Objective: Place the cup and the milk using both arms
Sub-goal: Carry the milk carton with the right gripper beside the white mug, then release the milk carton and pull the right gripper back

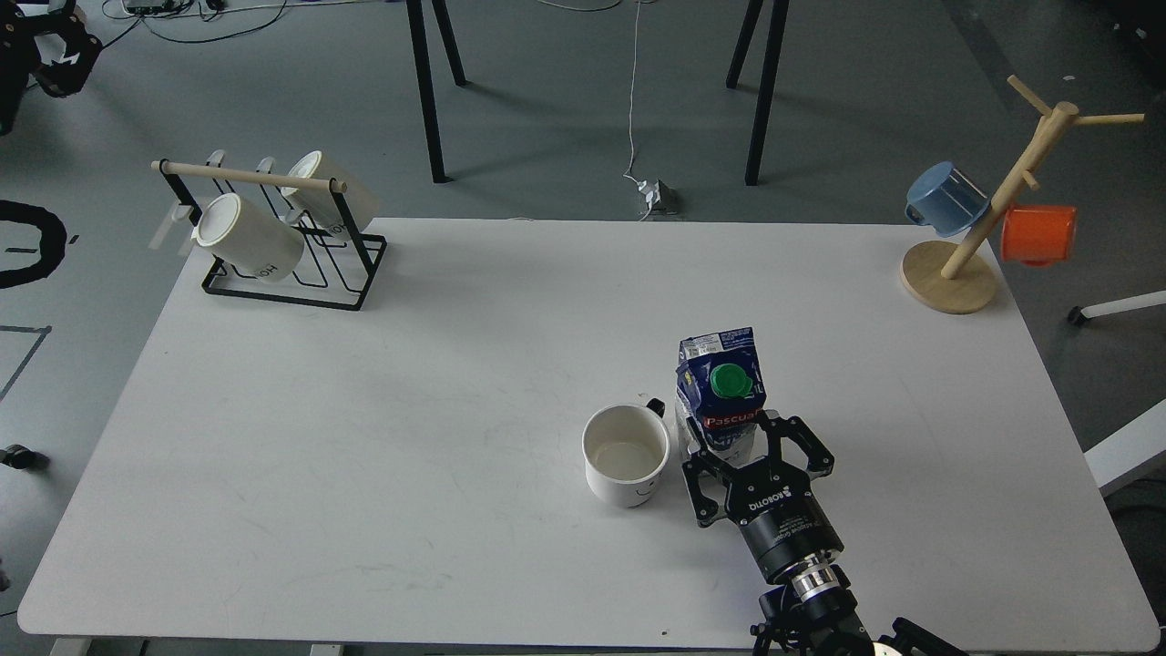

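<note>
A blue milk carton (721, 392) with a green cap stands upright on the white table (364, 437). Close to its left is a white cup (625, 453), open side up, with its handle towards the carton. My right gripper (740, 439) comes in from the bottom edge and its fingers hug the carton's lower part on both sides. My left gripper (56, 47) is small and dark at the top left corner, far off the table. Its fingers cannot be told apart.
A black wire rack (282, 241) with a wooden bar holds two white mugs at the table's back left. A wooden mug tree (984, 219) with a blue and an orange mug stands at the back right corner.
</note>
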